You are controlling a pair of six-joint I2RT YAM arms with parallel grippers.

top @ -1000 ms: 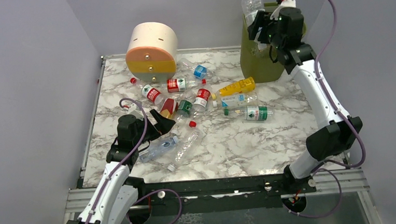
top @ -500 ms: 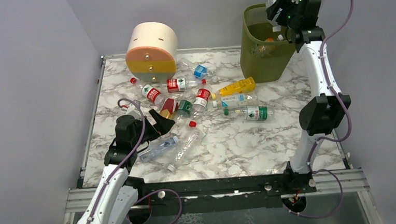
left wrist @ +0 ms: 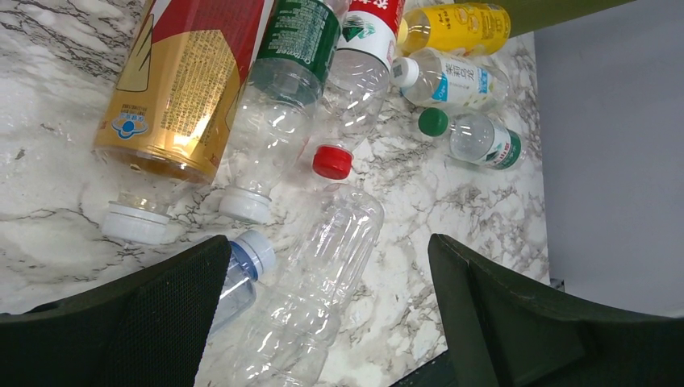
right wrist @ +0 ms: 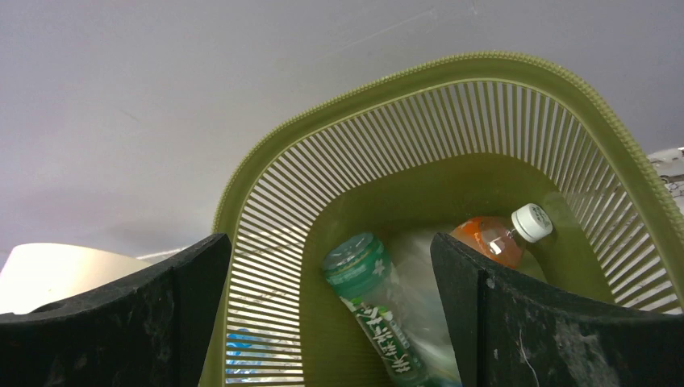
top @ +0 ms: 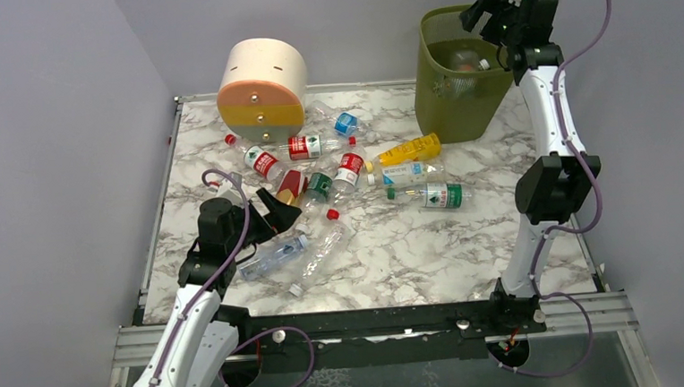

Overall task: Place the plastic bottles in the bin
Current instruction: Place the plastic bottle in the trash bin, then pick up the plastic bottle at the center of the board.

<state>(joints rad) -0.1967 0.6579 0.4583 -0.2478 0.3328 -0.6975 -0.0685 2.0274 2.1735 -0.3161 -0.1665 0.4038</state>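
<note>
The olive-green bin stands at the table's far right. My right gripper hangs open and empty above its rim. In the right wrist view the bin holds a green-labelled bottle and an orange bottle with a white cap. Several plastic bottles lie scattered mid-table. My left gripper is open low over the table. In the left wrist view a clear bottle lies between its fingers, beside a blue-capped bottle.
The cream-orange-yellow round drawer box stands at the far left. A yellow bottle and a green-capped bottle lie in front of the bin. A red-capped bottle lies near my left gripper. Grey walls enclose the table.
My right gripper carried a clear bottle up over the bin and let it go; it is now open and empty. The left arm has barely moved.
</note>
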